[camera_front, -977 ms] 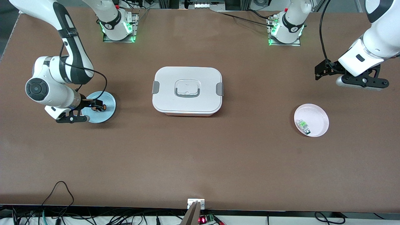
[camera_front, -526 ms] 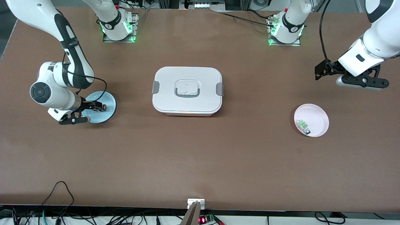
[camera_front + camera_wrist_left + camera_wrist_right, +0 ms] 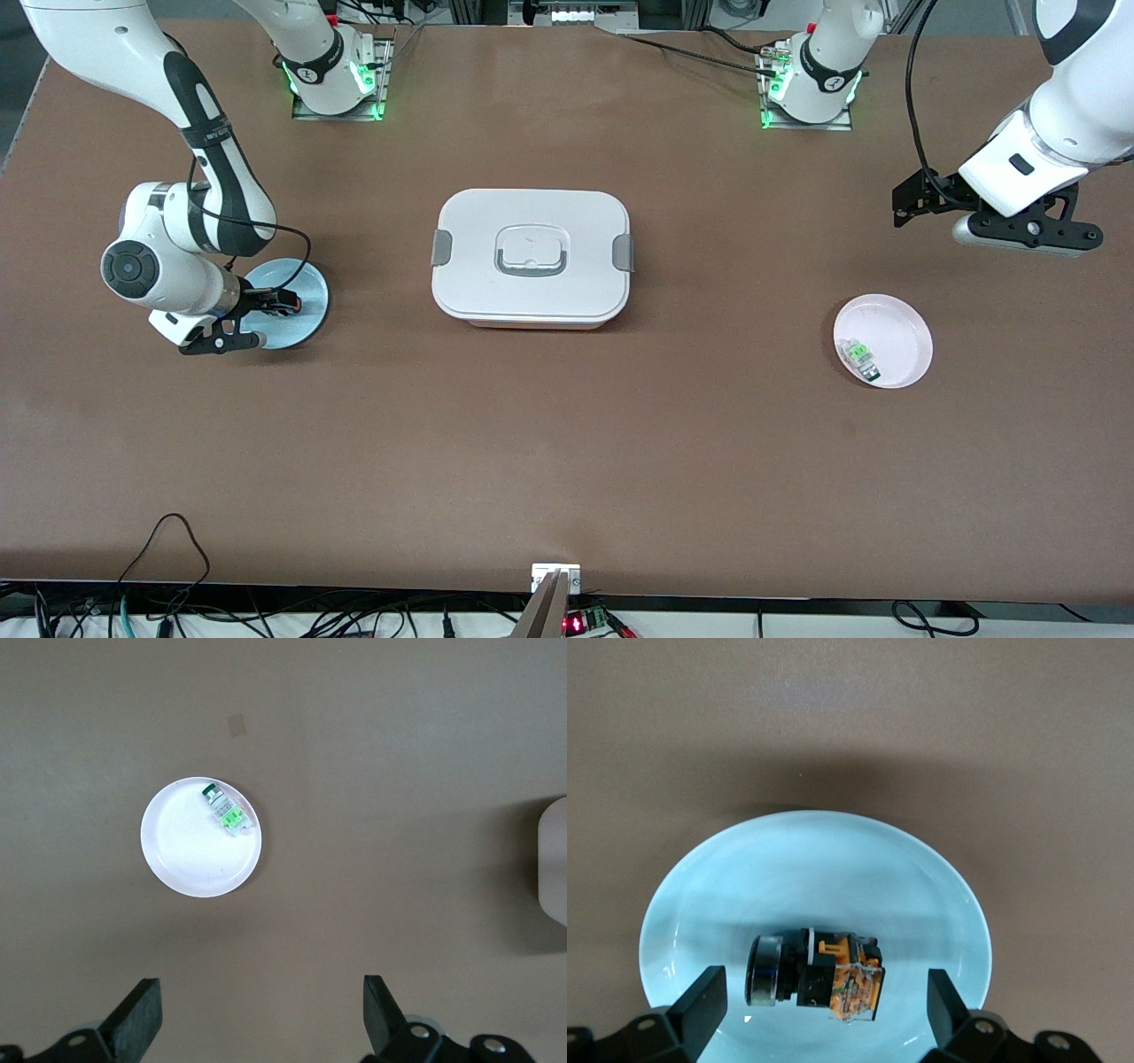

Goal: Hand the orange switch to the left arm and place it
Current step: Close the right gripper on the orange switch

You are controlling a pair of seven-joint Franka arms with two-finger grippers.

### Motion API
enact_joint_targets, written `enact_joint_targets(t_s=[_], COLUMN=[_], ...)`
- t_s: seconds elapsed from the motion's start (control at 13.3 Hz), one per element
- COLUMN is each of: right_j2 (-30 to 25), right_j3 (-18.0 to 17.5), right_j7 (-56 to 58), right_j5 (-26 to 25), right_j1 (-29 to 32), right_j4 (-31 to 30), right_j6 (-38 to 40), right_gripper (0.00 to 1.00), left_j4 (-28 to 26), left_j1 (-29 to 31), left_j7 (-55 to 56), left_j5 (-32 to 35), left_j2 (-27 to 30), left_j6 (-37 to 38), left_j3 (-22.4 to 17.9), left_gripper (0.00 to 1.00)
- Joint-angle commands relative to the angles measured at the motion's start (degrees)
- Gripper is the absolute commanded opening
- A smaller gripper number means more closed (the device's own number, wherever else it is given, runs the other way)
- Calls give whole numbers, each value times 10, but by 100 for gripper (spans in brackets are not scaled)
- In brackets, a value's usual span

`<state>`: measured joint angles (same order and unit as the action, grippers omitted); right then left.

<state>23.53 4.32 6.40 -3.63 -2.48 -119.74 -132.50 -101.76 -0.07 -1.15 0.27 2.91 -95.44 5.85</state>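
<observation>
Front view: the brown tabletop carries everything, and the two white arms reach out over its two ends. The right arm bends down low at its own end of the tabletop; the left arm waits raised at the other end.

The box, white with grey side latches and a recessed handle on its lid, sits in the middle of the tabletop, between the two arms' ends and well apart from both plates.

Toward the right arm's end lies a pale blue plate. Toward the left arm's end lies a white plate, nearer to the front camera than the left claw; a small green-and-clear component rests in it near the rim.

The right claw is down at the blue plate, its fingers spread wide and gripping nothing. In the right wrist view the two black fingertips stand on either side of the orange switch, clear of it. The switch lies on its side in the blue plate.

The left claw hangs over bare tabletop, its fingers parted wide and holding nothing; the left wrist view looks down on the white plate and green-and-clear component.
</observation>
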Motion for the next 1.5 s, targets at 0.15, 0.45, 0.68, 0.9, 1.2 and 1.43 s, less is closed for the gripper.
enact_joint_targets(t_s=[0.15, 0.45, 0.68, 0.9, 1.2, 1.43], right_j2=[4, 8, 18, 27, 28, 27], right_j3=[-4, -4, -4, -4, -4, -5], right_j7=[7, 10, 10, 10, 10, 7], right_j5=[-4, -4, -4, -3, -4, -2], right_j1=[2, 2, 3, 5, 5, 5], right_j4=[-15, -19, -19, -19, -19, -20], right_j6=[-16, -19, -31, -42, -41, -35], right_gripper=[100, 100, 100, 100, 100, 100], left_j4=[4, 4, 4, 4, 4, 4], left_j1=[2, 2, 2, 2, 2, 2], left_j7=[2, 2, 2, 2, 2, 2], left_j5=[3, 3, 3, 3, 3, 3], left_j2=[3, 3, 3, 3, 3, 3], left_j6=[3, 3, 2, 2, 3, 3], left_j3=[2, 2, 2, 2, 3, 3], left_gripper=[100, 100, 100, 100, 100, 100])
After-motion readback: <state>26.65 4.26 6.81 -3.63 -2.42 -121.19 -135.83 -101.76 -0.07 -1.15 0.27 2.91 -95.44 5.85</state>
